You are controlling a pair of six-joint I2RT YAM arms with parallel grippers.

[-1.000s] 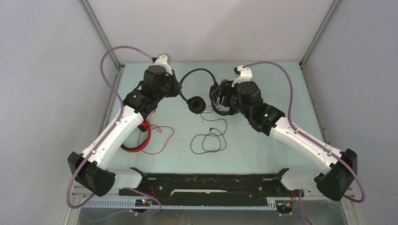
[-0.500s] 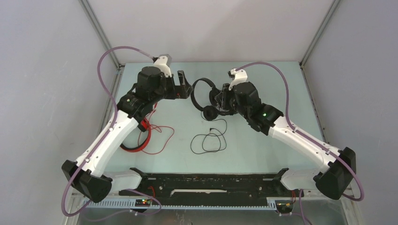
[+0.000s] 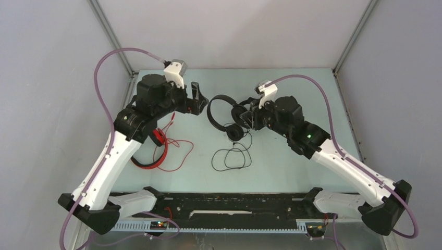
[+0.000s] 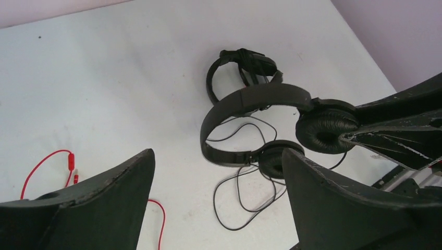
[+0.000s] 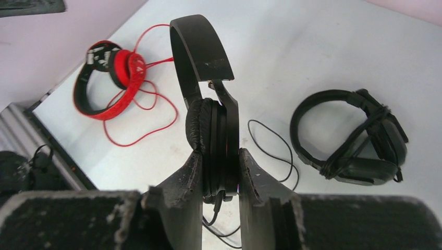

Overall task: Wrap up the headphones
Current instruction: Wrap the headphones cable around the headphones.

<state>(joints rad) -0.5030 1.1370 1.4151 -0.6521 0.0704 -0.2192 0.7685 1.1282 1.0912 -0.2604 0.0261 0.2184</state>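
Note:
My right gripper [image 3: 244,115] is shut on one ear cup of the slim black headphones [image 3: 220,112], holding them above the table; in the right wrist view the cup [image 5: 216,135] sits pinched between the fingers [image 5: 182,192] with the band [image 5: 200,47] rising away. Their cable [image 3: 232,155] trails down into loose loops on the table. My left gripper [image 3: 200,101] stands open just left of the band, holding nothing [image 4: 218,156]. The bulkier black headphones [image 5: 354,138] lie with cable wound round them. The red headphones [image 3: 156,146] lie partly under my left arm.
The red cable [image 3: 180,151] sprawls on the pale table [image 3: 292,166] right of the red headset. A black rail [image 3: 234,200] runs along the near edge. Grey walls close in the left, back and right sides.
My left gripper let go of the slim headphones' band, opened and drew back left. My right gripper closed on the ear cup, and the headphones swung towards it.

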